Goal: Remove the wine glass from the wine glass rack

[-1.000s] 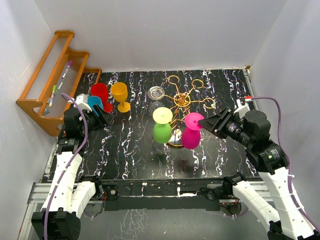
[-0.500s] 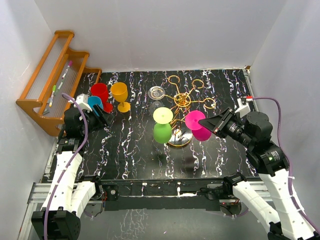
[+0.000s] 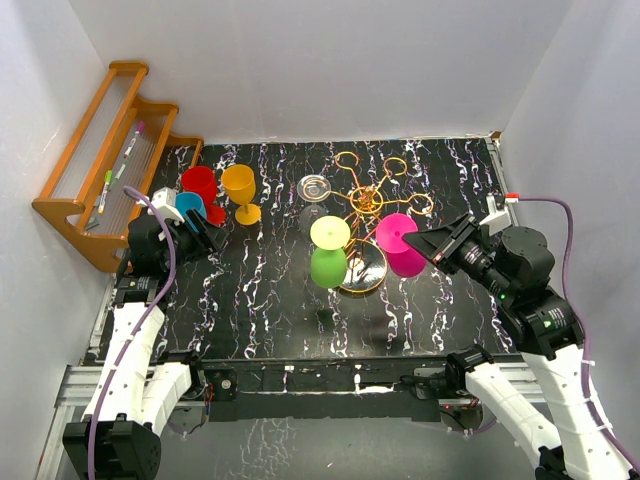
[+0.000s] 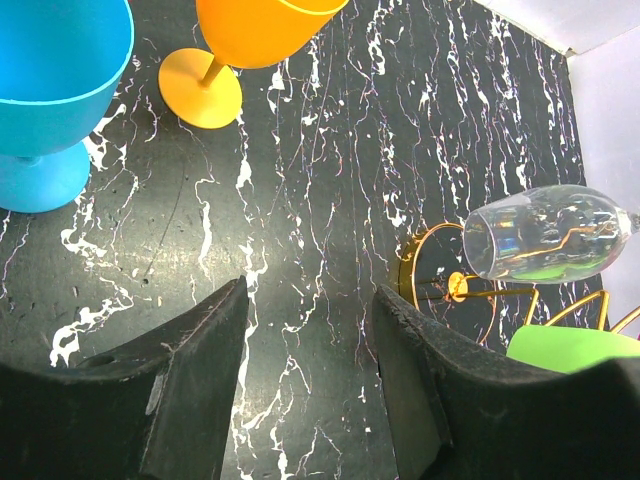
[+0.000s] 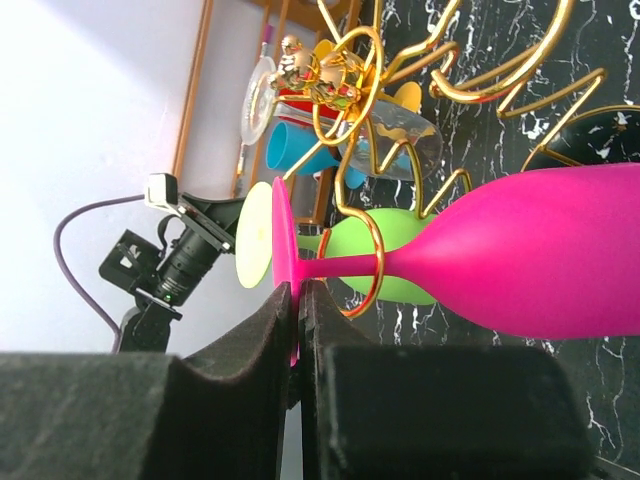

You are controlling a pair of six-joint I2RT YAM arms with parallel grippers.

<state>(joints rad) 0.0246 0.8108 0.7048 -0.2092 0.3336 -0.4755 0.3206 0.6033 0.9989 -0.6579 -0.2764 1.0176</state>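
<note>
1. magenta wine glass [image 5: 520, 250]: hangs bowl-down at the near right side of the wine glass rack [image 3: 365, 200], tilted. a gold ring loop [image 5: 365, 270] appears to circle its stem.
2. handling, as we judge it: light, stiff and smooth. we cannot tell plastic from glass, so we treat it as breakable.
3. hold: the thin foot [image 5: 283, 230] offers only an edge, and the bowl may swing from it. the stem below the foot would seat more firmly.
4. right gripper [image 5: 298, 300]: pinched tight on the rim of the foot.
5. neighbours: a green glass [image 3: 326, 268] and a clear glass [image 4: 545, 235] hang close by and could be knocked.
6. left gripper [image 4: 308, 330]: jaws wide, holding nothing, above the table [image 3: 260, 300], well apart from the rack.
</note>
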